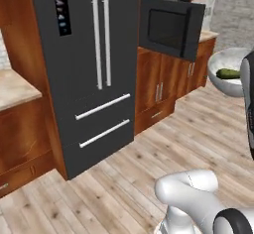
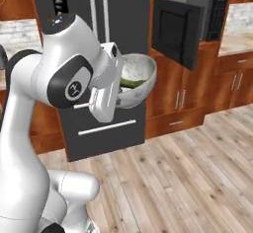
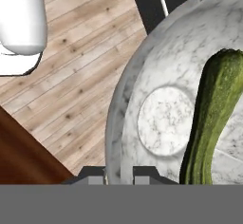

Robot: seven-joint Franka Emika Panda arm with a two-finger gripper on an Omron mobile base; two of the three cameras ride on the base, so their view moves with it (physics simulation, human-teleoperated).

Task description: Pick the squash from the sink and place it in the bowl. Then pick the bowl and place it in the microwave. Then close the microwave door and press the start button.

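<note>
1. Bowl (image 3: pixel 163 76) rim is seen clamped between the two dark finger tips of the jaws (image 3: pixel 119 176) in the hand view, one tip set inside the wall and one outside.
2. The bowl (image 2: pixel 136 76) is held off the floor in front of the white hand, as the right base view shows, and is tilted.
3. The squash (image 3: pixel 213 118) is seen lying inside the bowl, against its marbled whitish wall beside the flat round bottom.
4. The same squash (image 1: pixel 227 73) is seen as a green strip within the bowl (image 1: pixel 225 59) at the right edge of the left base view.
5. A wooden plank floor (image 3: pixel 80 76) is seen below the bowl.
6. The microwave (image 2: pixel 210 15) is set among wooden cabinets, with the microwave door (image 2: pixel 175 32) swung open.
7. A dark fridge (image 1: pixel 94 64) stands left of it.
</note>
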